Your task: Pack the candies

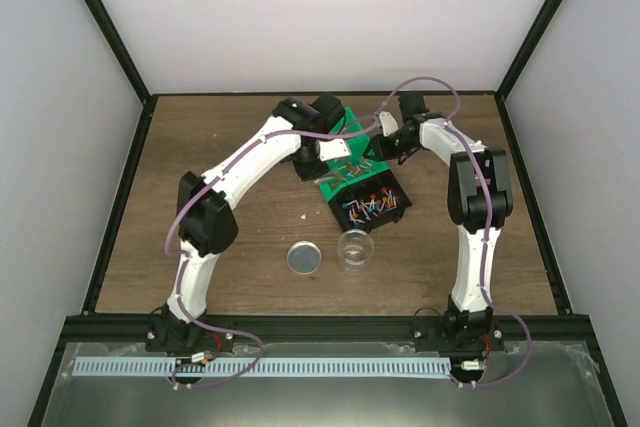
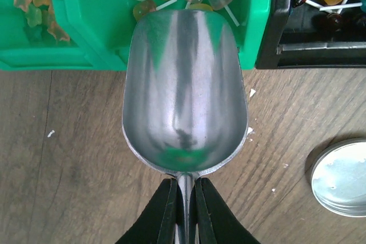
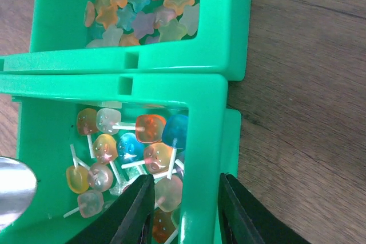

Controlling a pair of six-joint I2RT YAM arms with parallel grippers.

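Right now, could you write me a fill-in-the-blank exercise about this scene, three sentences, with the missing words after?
1. The metal scoop held by the left gripper has ____ in its bowl.
2. The right gripper has one finger on each side of a wall of the ____ lollipop bin.
3. The clear cup stands beside a round metal ____.
Missing words: nothing; green; lid.

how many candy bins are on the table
3. One green bin holds star sweets. A second green bin next to it holds lollipops. A black bin sits beside that one. More may be hidden from view.
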